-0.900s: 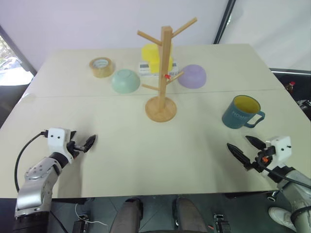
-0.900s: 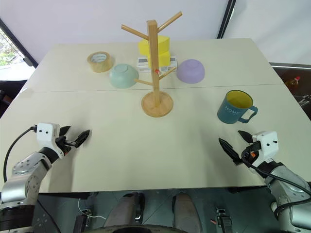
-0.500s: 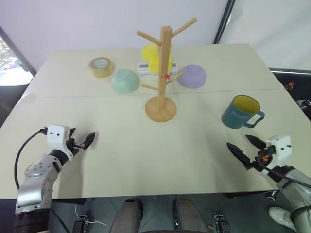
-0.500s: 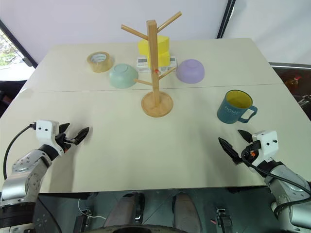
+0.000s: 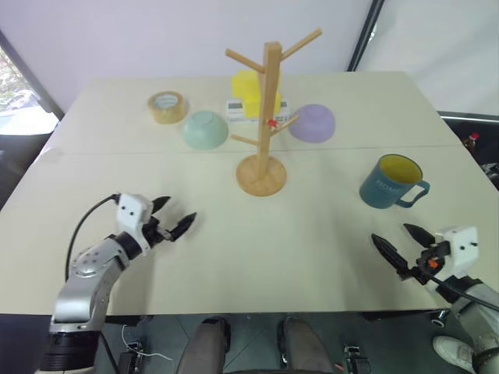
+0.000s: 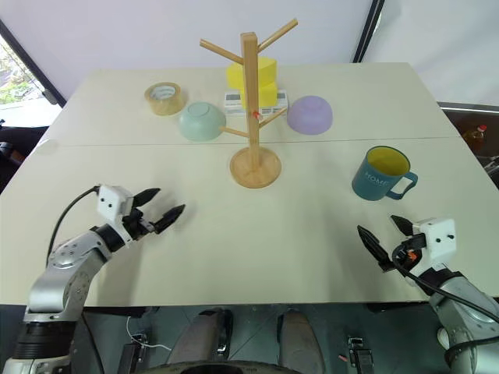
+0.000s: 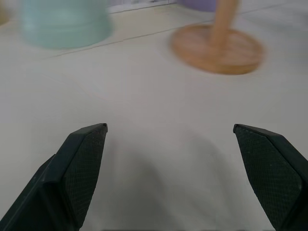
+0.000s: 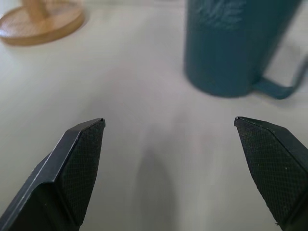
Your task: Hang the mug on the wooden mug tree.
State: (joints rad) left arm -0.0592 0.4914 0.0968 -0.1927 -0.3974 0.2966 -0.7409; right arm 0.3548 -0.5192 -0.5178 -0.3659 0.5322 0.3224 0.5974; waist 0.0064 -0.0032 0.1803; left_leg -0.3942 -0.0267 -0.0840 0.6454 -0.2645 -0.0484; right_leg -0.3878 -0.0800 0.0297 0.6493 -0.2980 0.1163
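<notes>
1 mug (image 5: 392, 182), teal-blue with a yellow inside, stands upright on the desk (image 5: 257, 241) on the robot's right side, handle turned toward the right edge. It is not hung. 1 wooden mug tree (image 5: 265, 117) stands near the desk's centre, well apart from the mug; its pegs carry nothing.

2 bowls lie upside down behind the tree: 1 mint-green bowl (image 5: 205, 129) to its left, 1 lilac bowl (image 5: 312, 122) to its right. 1 roll of tape (image 5: 167, 107) lies further left. 2 stacked yellow blocks (image 5: 248, 93) sit behind the post on a small white item that cannot be identified.

2 claws are over the desk. The left claw (image 5: 175, 220) has its 2 fingers spread apart and grips nothing; it points toward the tree's base. The right claw (image 5: 400, 245) is likewise spread wide and empty, near the front edge, with the mug just ahead of it and not touching.
</notes>
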